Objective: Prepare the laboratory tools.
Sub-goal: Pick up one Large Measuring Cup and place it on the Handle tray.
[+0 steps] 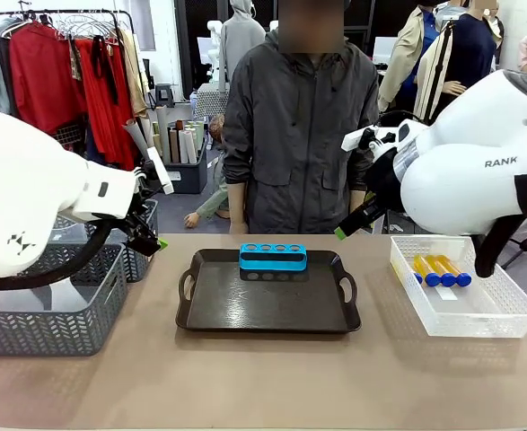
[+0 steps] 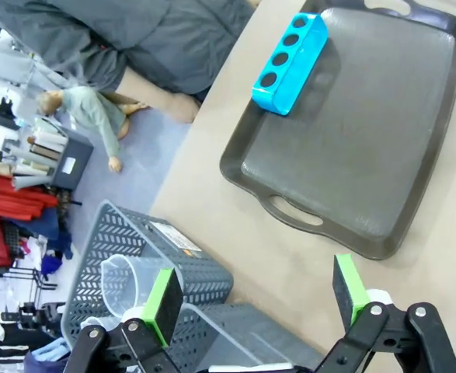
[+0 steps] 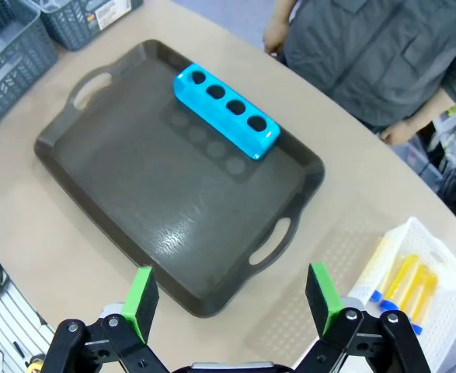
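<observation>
I find both grippers released and empty: left gripper (image 2: 256,299) above the grey mesh baskets (image 2: 204,272) at the tray's (image 1: 263,305) nine o'clock, right gripper (image 3: 231,299) raised off its two o'clock corner; the blue rack (image 1: 273,258) stands at the tray's twelve o'clock, holes vacant; four capped tubes (image 1: 440,270) lie in the white basket (image 1: 465,325) at three o'clock; I judge them light, smooth, prone to roll; grip mid-body, below the cap; the clear beaker (image 2: 130,276) sits in a grey basket.

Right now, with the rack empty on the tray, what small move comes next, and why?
Probably swing the open right gripper over the white basket, above one blue-capped tube: the four holes of the blue rack are empty, and the tubes lie in that basket on its side.
</observation>
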Robot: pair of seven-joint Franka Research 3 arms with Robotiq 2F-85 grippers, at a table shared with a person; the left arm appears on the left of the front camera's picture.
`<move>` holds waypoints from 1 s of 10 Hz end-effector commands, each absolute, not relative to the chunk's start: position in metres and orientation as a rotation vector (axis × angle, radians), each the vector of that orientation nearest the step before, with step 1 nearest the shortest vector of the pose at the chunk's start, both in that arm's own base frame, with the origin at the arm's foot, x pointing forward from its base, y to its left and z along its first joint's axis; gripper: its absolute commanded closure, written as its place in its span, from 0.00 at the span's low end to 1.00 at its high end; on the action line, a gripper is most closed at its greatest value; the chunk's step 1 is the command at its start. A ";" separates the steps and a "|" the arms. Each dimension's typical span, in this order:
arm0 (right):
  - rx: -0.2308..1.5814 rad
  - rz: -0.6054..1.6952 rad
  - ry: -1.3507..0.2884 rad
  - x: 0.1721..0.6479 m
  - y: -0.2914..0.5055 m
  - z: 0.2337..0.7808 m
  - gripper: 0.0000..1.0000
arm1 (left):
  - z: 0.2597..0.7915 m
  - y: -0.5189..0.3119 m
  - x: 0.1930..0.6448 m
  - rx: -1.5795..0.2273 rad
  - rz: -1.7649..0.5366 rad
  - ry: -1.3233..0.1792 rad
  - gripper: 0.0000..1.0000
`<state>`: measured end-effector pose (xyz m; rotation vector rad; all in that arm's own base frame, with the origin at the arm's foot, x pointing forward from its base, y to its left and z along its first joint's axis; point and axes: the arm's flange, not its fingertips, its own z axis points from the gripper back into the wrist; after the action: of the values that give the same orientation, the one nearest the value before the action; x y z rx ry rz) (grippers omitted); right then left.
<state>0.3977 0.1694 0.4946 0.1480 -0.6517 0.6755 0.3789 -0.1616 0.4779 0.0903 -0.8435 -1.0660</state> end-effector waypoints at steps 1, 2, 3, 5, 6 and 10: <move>0.151 0.682 -0.641 0.394 0.175 0.490 0.00 | 0.474 -0.173 0.378 0.065 -1.060 -0.861 0.00; 0.151 0.682 -0.641 0.394 0.175 0.490 0.00 | 0.474 -0.173 0.378 0.065 -1.060 -0.861 0.00; 0.151 0.682 -0.641 0.394 0.175 0.490 0.00 | 0.474 -0.173 0.378 0.065 -1.060 -0.861 0.00; 0.151 0.682 -0.641 0.394 0.175 0.490 0.00 | 0.474 -0.173 0.378 0.065 -1.060 -0.861 0.00; 0.151 0.682 -0.641 0.394 0.175 0.490 0.00 | 0.474 -0.173 0.378 0.065 -1.060 -0.861 0.00; 0.218 0.709 -0.630 0.395 0.176 0.494 0.00 | 0.486 -0.173 0.384 -0.070 -1.099 -0.750 0.00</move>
<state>0.3925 0.1787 0.4903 0.1567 -0.6393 0.6912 0.3752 -0.1801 0.4724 0.0145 -0.7939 -1.0780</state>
